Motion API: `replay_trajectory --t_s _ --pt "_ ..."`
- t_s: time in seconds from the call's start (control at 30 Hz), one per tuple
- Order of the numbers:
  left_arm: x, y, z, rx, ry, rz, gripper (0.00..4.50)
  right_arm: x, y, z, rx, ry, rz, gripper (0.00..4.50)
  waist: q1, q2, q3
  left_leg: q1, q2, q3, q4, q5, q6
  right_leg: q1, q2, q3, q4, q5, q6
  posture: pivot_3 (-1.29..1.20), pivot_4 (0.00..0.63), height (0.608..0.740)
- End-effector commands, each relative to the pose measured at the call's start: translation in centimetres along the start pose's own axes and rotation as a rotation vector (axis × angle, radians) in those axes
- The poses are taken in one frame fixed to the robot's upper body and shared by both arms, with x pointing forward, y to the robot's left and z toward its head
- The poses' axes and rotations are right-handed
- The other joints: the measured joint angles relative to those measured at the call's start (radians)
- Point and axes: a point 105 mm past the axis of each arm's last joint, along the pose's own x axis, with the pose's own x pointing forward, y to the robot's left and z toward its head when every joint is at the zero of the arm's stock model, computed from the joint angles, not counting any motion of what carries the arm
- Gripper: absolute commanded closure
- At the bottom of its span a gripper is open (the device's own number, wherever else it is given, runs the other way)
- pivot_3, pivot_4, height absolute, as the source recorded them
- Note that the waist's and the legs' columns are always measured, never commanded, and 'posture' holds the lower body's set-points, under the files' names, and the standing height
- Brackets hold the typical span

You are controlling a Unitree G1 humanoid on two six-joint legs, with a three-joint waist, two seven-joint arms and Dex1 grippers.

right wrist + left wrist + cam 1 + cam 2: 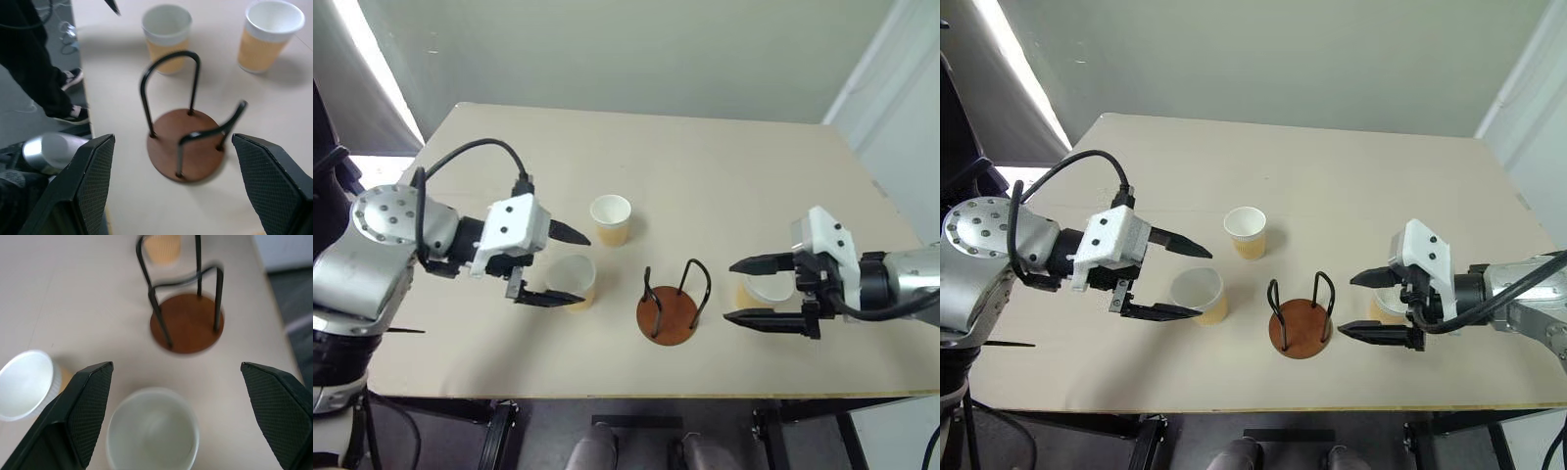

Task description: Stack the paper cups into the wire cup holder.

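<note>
Three paper cups stand upright on the table. One cup (573, 277) sits just under my left gripper (584, 267), which is open with a finger on either side of it, above the rim; the left wrist view looks down into that cup (152, 431). A second cup (611, 218) stands farther back. The third cup (759, 292) is partly hidden behind my right gripper (729, 291), which hovers open and holds nothing. The wire cup holder (671, 308) stands empty between the two grippers, brown disc base down and black loops up.
The beige table (705, 176) has its front edge close in front of the holder. A white wall panel rises at the right. A person's dark trouser legs and shoes (49, 73) stand on the floor beside the table.
</note>
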Motion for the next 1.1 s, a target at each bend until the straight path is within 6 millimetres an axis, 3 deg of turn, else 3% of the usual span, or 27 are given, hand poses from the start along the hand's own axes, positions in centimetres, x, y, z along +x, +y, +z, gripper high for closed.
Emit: replay_trajectory --t_s 0.03,0.3,0.83,0.93,1.1 --pt "-0.2 0.0 -0.7 0.095 0.103 0.010 0.00 -0.8 0.2 1.4 -0.045 -0.026 -0.008 0.62 0.000 0.000 0.000 0.000 0.000 0.000 0.000 0.000 0.000 0.000 0.000 0.000 0.000 0.000 0.000 0.00 0.150 0.740" --pt "0.6 -0.1 -2.1 0.135 0.192 0.009 0.00 -0.9 0.6 2.4 -0.057 -0.058 0.025 0.62 0.000 0.000 0.000 -0.001 0.000 0.000 0.000 0.000 0.001 -0.001 0.000 0.000 0.000 0.000 0.000 0.00 0.150 0.740" --pt "1.4 -0.1 -3.9 0.144 0.255 -0.021 0.00 -0.8 0.3 2.6 -0.051 -0.065 0.011 0.62 0.000 0.000 0.000 -0.001 0.000 0.000 0.000 -0.001 0.000 -0.002 0.000 0.000 0.000 0.000 0.000 0.00 0.150 0.740" --pt "1.8 -0.5 -4.0 0.135 0.245 -0.048 0.60 -0.7 0.3 2.9 -0.056 -0.081 0.012 0.59 0.000 0.000 0.000 -0.002 0.000 0.000 0.000 -0.001 0.000 -0.002 0.000 0.000 0.000 0.000 0.000 0.00 0.150 0.740" --pt "2.0 -0.9 -4.2 0.124 0.237 -0.088 2.34 -0.9 0.6 4.0 -0.117 -0.132 0.034 0.59 0.000 0.000 0.000 -0.002 0.000 0.000 0.000 -0.001 0.000 -0.002 0.000 0.000 0.001 0.000 0.000 0.00 0.150 0.740"
